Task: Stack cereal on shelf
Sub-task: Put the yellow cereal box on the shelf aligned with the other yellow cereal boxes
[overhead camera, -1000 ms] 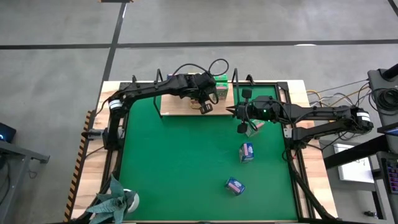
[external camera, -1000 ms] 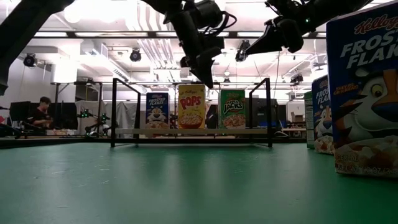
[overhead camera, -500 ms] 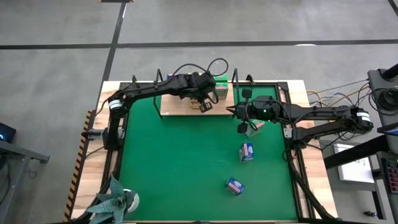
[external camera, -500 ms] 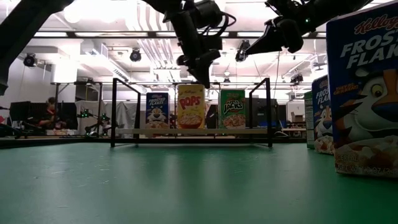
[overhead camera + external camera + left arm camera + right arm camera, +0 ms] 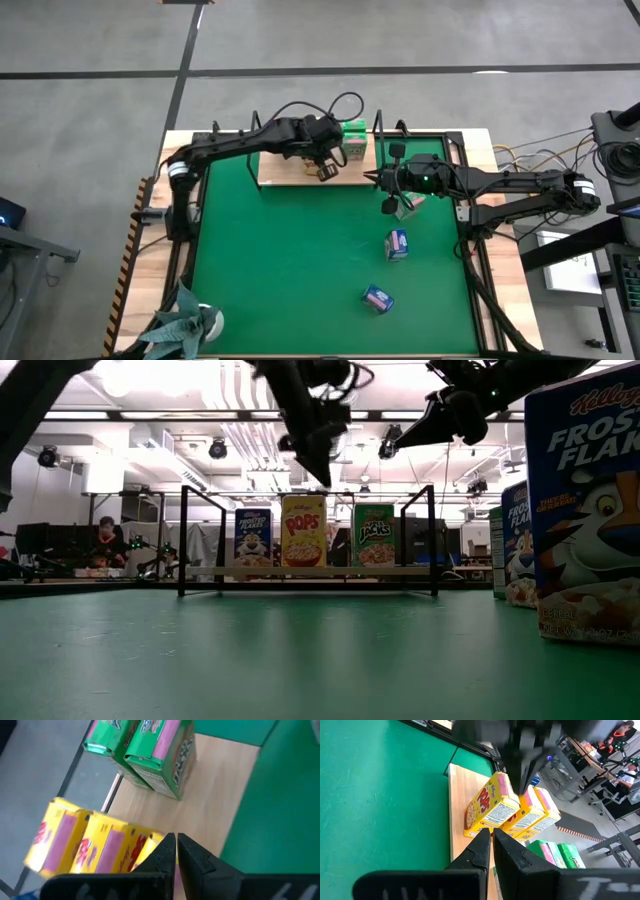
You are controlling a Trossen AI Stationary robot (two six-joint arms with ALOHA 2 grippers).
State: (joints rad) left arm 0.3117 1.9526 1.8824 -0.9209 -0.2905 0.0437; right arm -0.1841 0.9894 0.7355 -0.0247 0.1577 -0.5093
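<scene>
The left arm reaches from the nine o'clock edge toward twelve o'clock, its left gripper (image 5: 325, 172) closed and empty, pointing down. The right arm stretches in from three o'clock, its right gripper (image 5: 388, 207) also closed and empty near centre, tilted down

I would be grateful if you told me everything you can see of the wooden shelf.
The shelf is a flat, pale wooden board with thin black wire uprights at its ends, lying at the far edge of the green mat. Yellow cereal boxes and green cereal boxes stand upright on it; the low view shows a blue box there too. The shut left claw hangs above it, touching nothing.
</scene>
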